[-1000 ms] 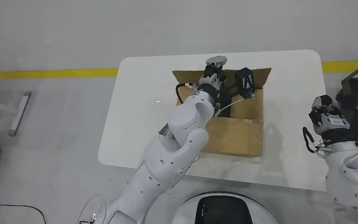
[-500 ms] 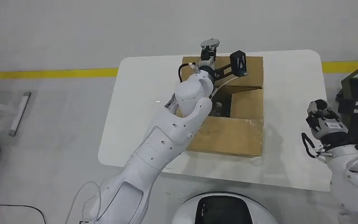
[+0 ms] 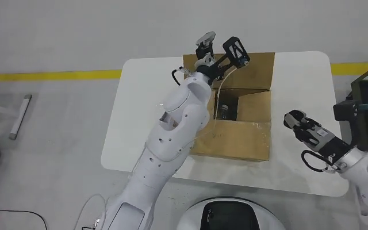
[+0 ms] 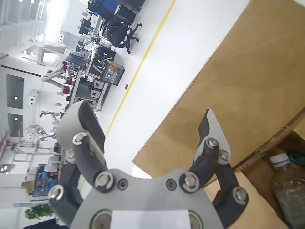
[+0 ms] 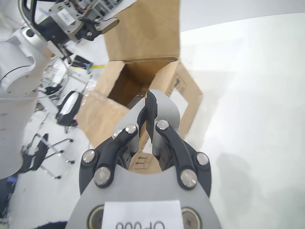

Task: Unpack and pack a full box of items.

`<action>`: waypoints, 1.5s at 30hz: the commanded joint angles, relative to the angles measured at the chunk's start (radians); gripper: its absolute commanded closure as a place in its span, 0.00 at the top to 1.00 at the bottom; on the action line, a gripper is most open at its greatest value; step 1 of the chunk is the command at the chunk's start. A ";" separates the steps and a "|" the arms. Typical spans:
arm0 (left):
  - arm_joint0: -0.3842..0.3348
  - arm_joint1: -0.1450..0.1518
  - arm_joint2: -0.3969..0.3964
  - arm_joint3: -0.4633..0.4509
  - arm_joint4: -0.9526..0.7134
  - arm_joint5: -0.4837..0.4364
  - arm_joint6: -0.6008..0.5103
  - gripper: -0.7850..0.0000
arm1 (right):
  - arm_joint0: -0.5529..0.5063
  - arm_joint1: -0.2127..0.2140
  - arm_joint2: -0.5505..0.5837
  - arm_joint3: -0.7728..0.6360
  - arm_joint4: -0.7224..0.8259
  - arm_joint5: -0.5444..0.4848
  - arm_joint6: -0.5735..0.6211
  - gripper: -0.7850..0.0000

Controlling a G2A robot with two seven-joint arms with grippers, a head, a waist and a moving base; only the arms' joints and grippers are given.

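A brown cardboard box stands on the white table. Its far flap is folded back and stands up behind the opening in the right wrist view. The near flap still covers the front half. Through the opening a clear bottle with a white cap shows inside. My left gripper hovers open above the far flap's left corner, holding nothing. To the right of the box, my right gripper is shut and empty, its fingertips pointing at the box.
Dark equipment sits at the table's right edge. A yellow floor line runs behind the table. Bare table lies left of the box and between the box and my right gripper.
The far flap swung from upright to folded back as my left gripper pushed it outward and rose past the box's far edge. My right gripper moved left toward the box.
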 commanded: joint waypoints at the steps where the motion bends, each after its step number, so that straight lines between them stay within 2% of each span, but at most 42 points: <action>1: 0.065 0.012 -0.034 -0.108 0.011 -0.044 -0.022 1.00 | 0.001 0.008 0.025 0.012 0.043 -0.066 0.053 0.00; 3: 0.123 0.022 -0.066 -0.188 0.014 -0.071 -0.043 1.00 | 0.005 0.014 0.039 0.011 0.000 -0.109 0.064 0.00; 6: 0.185 0.033 -0.098 -0.276 0.029 -0.102 -0.064 1.00 | 0.005 0.014 0.039 0.011 0.000 -0.109 0.064 0.00; 11: 0.243 0.040 -0.110 -0.333 0.070 -0.090 -0.071 1.00 | 0.003 0.015 0.036 0.012 -0.029 -0.098 0.046 0.00; 13: 0.245 0.040 -0.109 -0.334 0.072 -0.089 -0.071 1.00 | 0.006 0.018 0.009 0.013 -0.050 -0.080 0.043 0.00; 14: 0.245 0.040 -0.109 -0.334 0.072 -0.089 -0.071 1.00 | 0.012 0.019 -0.001 0.019 -0.061 -0.074 0.038 0.04; 15: 0.245 0.040 -0.109 -0.334 0.072 -0.089 -0.071 1.00 | 0.017 0.020 -0.014 0.024 -0.069 -0.068 0.037 0.30; 25: 0.245 0.040 -0.109 -0.334 0.072 -0.089 -0.071 1.00 | 0.072 0.034 -0.111 0.076 -0.114 -0.036 0.020 0.37; 31: 0.245 0.040 -0.109 -0.334 0.072 -0.089 -0.071 1.00 | 0.080 0.043 -0.142 0.084 -0.133 -0.036 0.030 0.37; 39: 0.245 0.040 -0.109 -0.334 0.072 -0.089 -0.071 1.00 | 0.059 0.055 -0.146 0.073 -0.129 -0.042 0.040 0.36; 45: 0.245 0.040 -0.109 -0.334 0.072 -0.089 -0.071 1.00 | 0.027 0.065 -0.115 0.044 -0.038 -0.040 0.066 0.35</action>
